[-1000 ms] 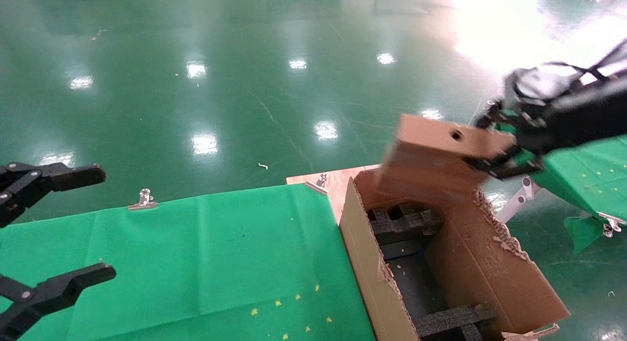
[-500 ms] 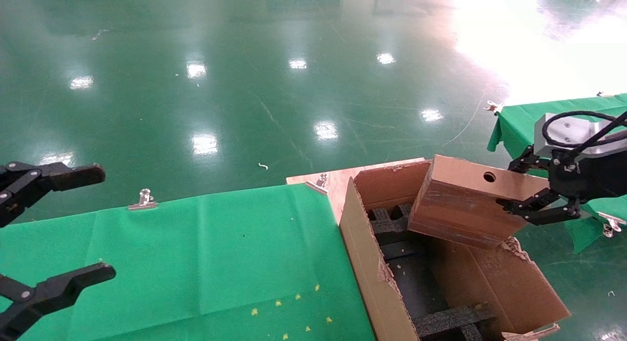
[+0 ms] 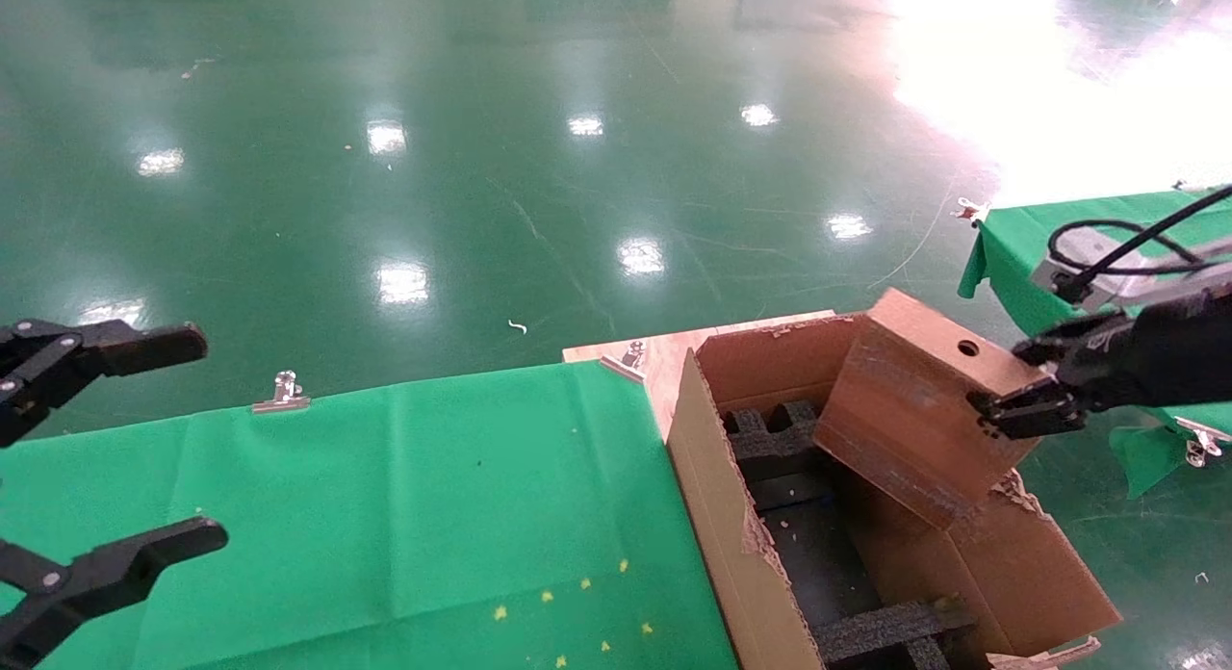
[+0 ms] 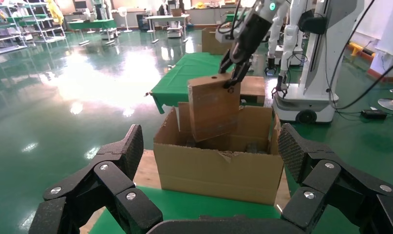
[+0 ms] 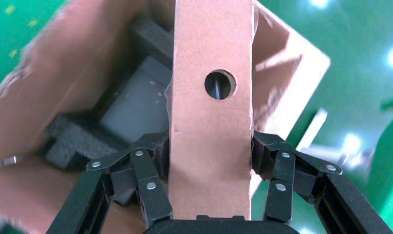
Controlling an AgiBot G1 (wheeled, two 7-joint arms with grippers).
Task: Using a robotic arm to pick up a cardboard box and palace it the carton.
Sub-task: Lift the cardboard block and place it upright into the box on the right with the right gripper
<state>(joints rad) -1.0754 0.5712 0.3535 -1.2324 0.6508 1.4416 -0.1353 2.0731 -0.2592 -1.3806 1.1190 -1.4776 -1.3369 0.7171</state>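
The small brown cardboard box (image 3: 914, 410), with a round hole in its narrow face, hangs tilted over the far end of the carton (image 3: 712, 497). Its lower edge dips between the carton's walls. My right gripper (image 3: 1011, 410) is shut on the box's broad sides. In the right wrist view the fingers (image 5: 150, 175) press both sides of the box (image 5: 211, 126), with the carton's black foam inserts (image 5: 82, 141) below. The left wrist view shows the box (image 4: 214, 109) above the carton (image 4: 218, 170). My left gripper (image 3: 125, 439) is open and empty at the far left.
A green cloth (image 3: 385, 497) covers the table, held by metal clips (image 3: 282, 393). The carton rests on a wooden board (image 3: 664, 357) at the cloth's right edge. A second green-covered table (image 3: 1020, 246) stands behind the right arm. The floor is glossy green.
My right gripper has carried the box right and down over the carton and tipped it more steeply. The left gripper has not moved.
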